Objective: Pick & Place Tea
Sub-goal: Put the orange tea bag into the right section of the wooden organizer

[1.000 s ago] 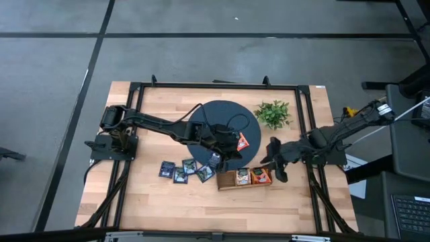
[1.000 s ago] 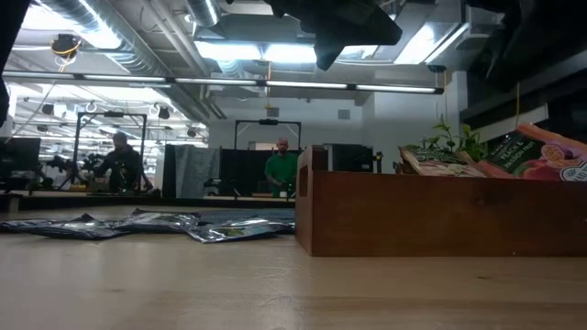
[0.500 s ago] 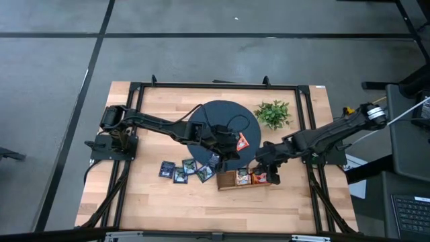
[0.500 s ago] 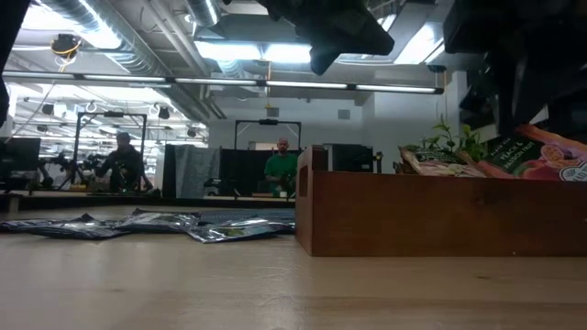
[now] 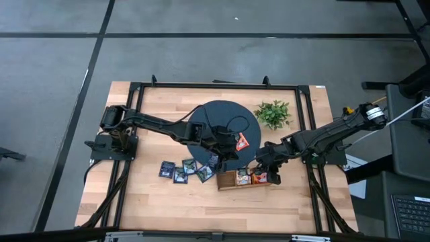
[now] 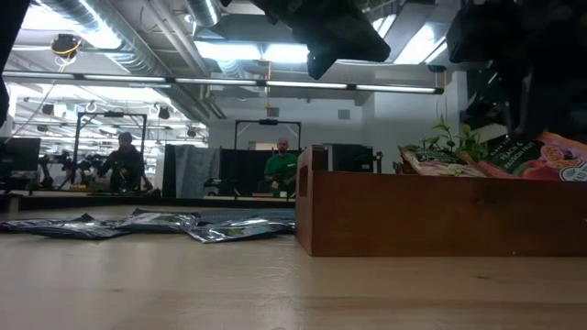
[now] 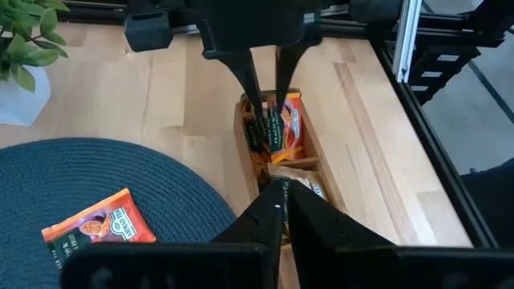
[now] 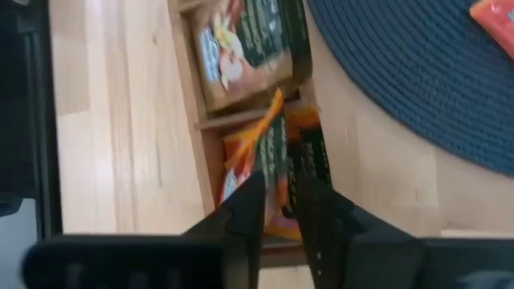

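Observation:
A narrow wooden tray [image 5: 228, 181] lies near the table's front, with beige sachets [image 5: 242, 177] in one compartment and orange tea sachets [image 5: 259, 178] in its right one. My right gripper [image 5: 265, 173] points steeply down into that right compartment, open by a narrow gap, its fingers either side of an upright orange sachet [image 8: 255, 152]. My left gripper [image 5: 226, 159] hovers shut and empty over the round blue mat's [image 5: 215, 117] near edge, just behind the tray. One orange sachet [image 5: 242, 140] lies flat on the mat. Several dark sachets [image 5: 185, 170] lie flat on the table, left of the tray. My right gripper comes from above, slanting in from the table's right, its fingers [image 7: 252, 96] astride the top edges of the orange sachets [image 7: 277, 132] standing in the tray. I cannot tell whether the fingers touch a sachet.
A small green plant [image 5: 273, 113] in a white pot stands behind the right arm. Black frame rails [image 5: 306, 121] run along the table's edges. In the low view the tray's wooden wall [image 6: 440, 215] fills the right side, and people stand in the room beyond.
My right gripper has gone down over the tray's right compartment, and has turned a little. The sachets have stayed where they were.

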Controlling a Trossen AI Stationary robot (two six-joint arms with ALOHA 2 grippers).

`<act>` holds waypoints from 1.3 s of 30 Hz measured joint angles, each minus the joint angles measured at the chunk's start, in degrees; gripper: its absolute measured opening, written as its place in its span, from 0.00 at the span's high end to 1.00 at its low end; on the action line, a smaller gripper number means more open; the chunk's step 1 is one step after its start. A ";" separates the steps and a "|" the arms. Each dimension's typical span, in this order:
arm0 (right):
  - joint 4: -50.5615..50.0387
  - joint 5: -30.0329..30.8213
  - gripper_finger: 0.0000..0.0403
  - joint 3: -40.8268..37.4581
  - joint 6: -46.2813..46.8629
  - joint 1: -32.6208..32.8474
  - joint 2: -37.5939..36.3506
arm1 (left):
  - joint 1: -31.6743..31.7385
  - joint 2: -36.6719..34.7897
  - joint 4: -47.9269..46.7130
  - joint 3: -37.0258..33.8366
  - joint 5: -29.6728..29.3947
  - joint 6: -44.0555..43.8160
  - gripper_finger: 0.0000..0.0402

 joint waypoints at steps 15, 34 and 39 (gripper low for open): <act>-0.86 0.28 0.99 -0.02 2.83 0.04 0.00 | 0.00 0.00 0.00 0.00 0.02 0.00 0.96; -1.49 13.97 1.00 -0.02 13.97 7.99 0.00 | 0.02 0.00 -3.19 -0.04 -4.76 -1.51 0.96; -3.91 18.52 1.00 -0.02 19.02 10.48 0.00 | 0.02 0.00 -3.19 -0.04 -4.77 -1.53 0.96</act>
